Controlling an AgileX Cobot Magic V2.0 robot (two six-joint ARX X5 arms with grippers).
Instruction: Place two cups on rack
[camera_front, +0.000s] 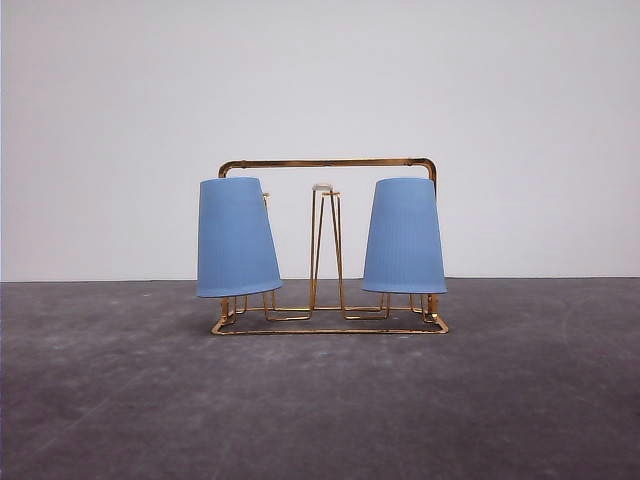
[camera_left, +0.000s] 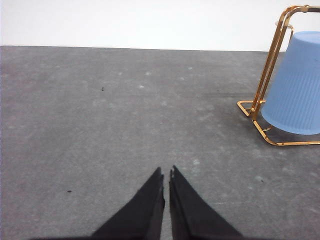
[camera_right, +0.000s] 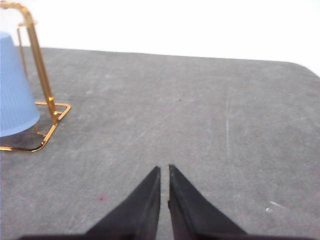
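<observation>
Both cups (camera_front: 237, 238) (camera_front: 404, 236) hang inverted, long axes upright, on the rack (camera_front: 328, 163). Left pincer (camera_left: 166, 175) and right pincer (camera_right: 164, 170), tips together, empty; rack at 2 and 10 o'clock respectively.

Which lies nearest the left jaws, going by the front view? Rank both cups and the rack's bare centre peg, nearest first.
1. Left cup, at the rack's left end, on the left arm's side.
2. Centre peg, mid-rack.
3. Right cup, at the far right end.
</observation>
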